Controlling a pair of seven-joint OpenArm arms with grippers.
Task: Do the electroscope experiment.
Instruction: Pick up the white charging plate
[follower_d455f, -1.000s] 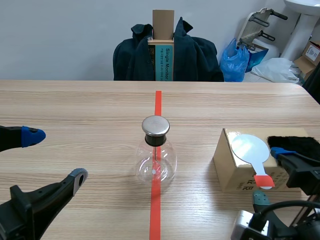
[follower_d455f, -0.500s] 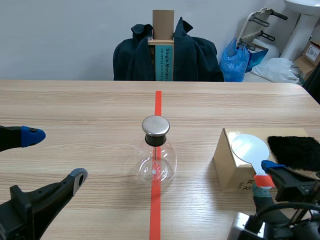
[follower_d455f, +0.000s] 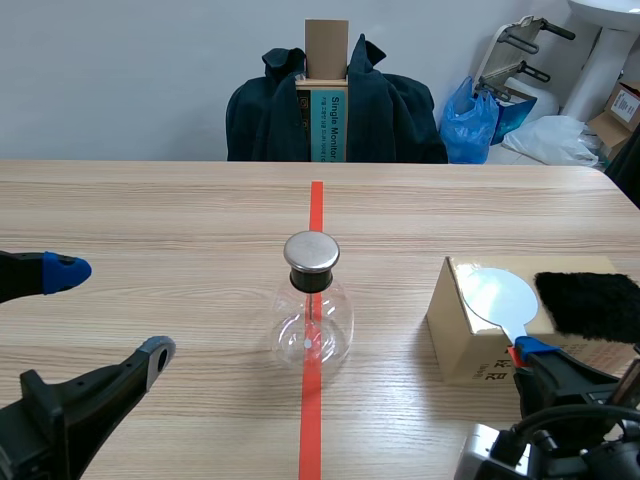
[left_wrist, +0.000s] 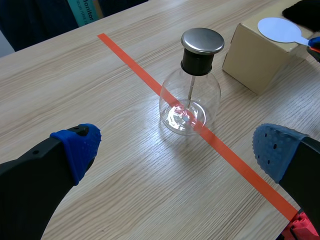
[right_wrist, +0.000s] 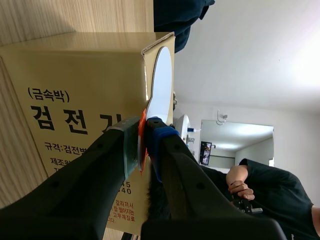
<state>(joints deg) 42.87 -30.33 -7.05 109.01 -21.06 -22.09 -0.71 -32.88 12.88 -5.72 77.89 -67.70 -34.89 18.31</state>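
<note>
The electroscope, a clear glass flask (follower_d455f: 312, 322) with a metal cap (follower_d455f: 311, 252), stands on the red tape line at mid-table. My left gripper (follower_d455f: 108, 312) hangs open at the near left, its blue pads wide apart and the flask (left_wrist: 190, 95) ahead of them. A white disc paddle (follower_d455f: 498, 297) with a red handle lies on a cardboard box (follower_d455f: 455, 335) at the right, beside a black fur cloth (follower_d455f: 590, 303). My right gripper (follower_d455f: 530, 352) is shut on the paddle's red handle (right_wrist: 142, 130), at the box's near edge, with the disc (right_wrist: 161, 85) just beyond the fingertips.
A chair draped with a dark jacket (follower_d455f: 335, 110) stands behind the table's far edge. Bags and boxes (follower_d455f: 480, 120) sit on the floor at the back right. A person's hand (right_wrist: 241, 189) shows far behind the box in the right wrist view.
My right gripper went from open around the paddle's handle to shut on it, and stayed almost in place. The left arm and the flask stayed still.
</note>
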